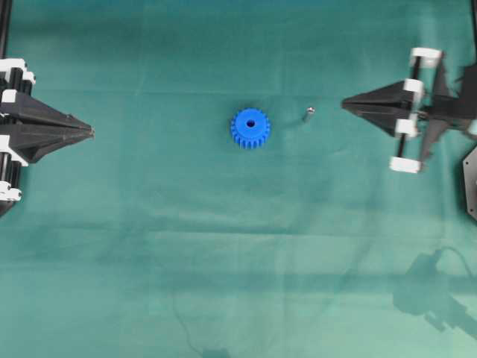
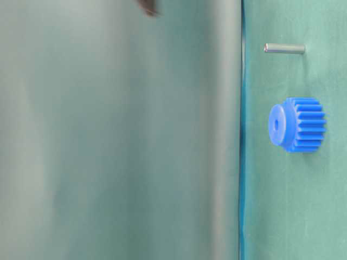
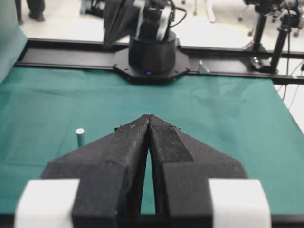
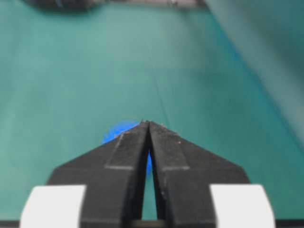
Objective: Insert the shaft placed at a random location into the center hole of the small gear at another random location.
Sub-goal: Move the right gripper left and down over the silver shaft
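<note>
green cloth covers the whole worktop (image 1: 149,246) in the overhead view, and on it the small gear (image 1: 250,128) lies flat near the middle with its center hole (image 1: 250,124) facing up and visibly unfilled; the shaft (image 1: 308,112) stands just to its right, close by but apart from it, seen nearly end-on as a small shiny dot. the left gripper (image 1: 91,132) sits at the left edge with its tips pressed together, well apart from both parts, and the right gripper (image 1: 344,104) points in from the right, tips together too, near the shaft but not touching it. the table-level view, which comes turned on its side, shows the shaft (image 2: 284,48) upright on the cloth and the small gear (image 2: 297,124) beside it with its raised hub and the center hole (image 2: 275,125) away from the cloth; no gripper is clear here. from the left wrist, the left gripper (image 3: 149,117) is closed on nothing, the shaft (image 3: 80,137) stands alone off to one side, and the other arm's base (image 3: 152,54) rises at the far edge. from the right wrist, the right gripper (image 4: 145,122) is closed and empty, with a blurred sliver of the small gear (image 4: 115,131) showing behind its tips. by my reading the task has barely begun: nothing is picked up, and the grasp, the carry over the gear and the insertion are all left.
</note>
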Controlling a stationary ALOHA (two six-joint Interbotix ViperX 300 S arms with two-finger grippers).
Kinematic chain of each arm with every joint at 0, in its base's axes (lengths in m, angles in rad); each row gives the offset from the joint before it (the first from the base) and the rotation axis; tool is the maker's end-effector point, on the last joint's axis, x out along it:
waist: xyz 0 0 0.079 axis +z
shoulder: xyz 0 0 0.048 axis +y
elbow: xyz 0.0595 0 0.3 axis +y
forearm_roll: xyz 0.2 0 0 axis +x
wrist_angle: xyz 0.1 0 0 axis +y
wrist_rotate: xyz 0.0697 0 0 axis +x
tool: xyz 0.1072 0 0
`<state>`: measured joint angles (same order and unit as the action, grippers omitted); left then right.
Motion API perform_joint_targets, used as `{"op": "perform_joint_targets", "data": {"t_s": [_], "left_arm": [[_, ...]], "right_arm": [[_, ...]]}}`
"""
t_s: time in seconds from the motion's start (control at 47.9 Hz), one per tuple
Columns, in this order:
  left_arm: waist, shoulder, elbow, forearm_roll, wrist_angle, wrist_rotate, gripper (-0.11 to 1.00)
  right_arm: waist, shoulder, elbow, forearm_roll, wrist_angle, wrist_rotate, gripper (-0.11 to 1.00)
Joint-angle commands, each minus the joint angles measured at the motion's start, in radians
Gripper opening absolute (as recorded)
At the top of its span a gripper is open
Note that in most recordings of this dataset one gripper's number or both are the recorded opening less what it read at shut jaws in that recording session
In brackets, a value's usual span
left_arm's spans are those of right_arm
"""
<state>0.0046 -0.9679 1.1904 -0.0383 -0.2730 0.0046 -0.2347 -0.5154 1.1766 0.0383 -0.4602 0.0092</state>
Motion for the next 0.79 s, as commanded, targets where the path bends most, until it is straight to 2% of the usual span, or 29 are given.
{"op": "perform_joint_targets", "data": {"t_s": [0.0,0.167,0.209,0.334,0.501,0.689,0.772], "left_arm": [[0.002,0.003,-0.005,-0.002,-0.005,0.000,0.00],[0.002,0.003,0.002,-0.002,-0.005,-0.005,0.00],[0.002,0.003,0.002,-0.002,-0.005,-0.005,0.00],[0.002,0.003,0.002,-0.002,-0.005,-0.005,0.00],[0.002,0.003,0.006,-0.002,-0.005,-0.005,0.00],[0.002,0.003,0.009,-0.003,-0.005,-0.005,0.00],[0.002,0.002,0.011,-0.003,-0.005,-0.005,0.00]], "right_arm": [[-0.029,0.100,-0.034,0.031,-0.052,0.002,0.18],[-0.055,0.313,-0.060,0.054,-0.144,0.000,0.67],[-0.058,0.357,-0.066,0.055,-0.167,0.000,0.72],[-0.067,0.471,-0.084,0.075,-0.218,0.000,0.65],[-0.071,0.563,-0.098,0.087,-0.258,0.000,0.65],[-0.069,0.583,-0.092,0.103,-0.278,0.002,0.63],[-0.069,0.583,-0.092,0.103,-0.281,0.002,0.59]]}}
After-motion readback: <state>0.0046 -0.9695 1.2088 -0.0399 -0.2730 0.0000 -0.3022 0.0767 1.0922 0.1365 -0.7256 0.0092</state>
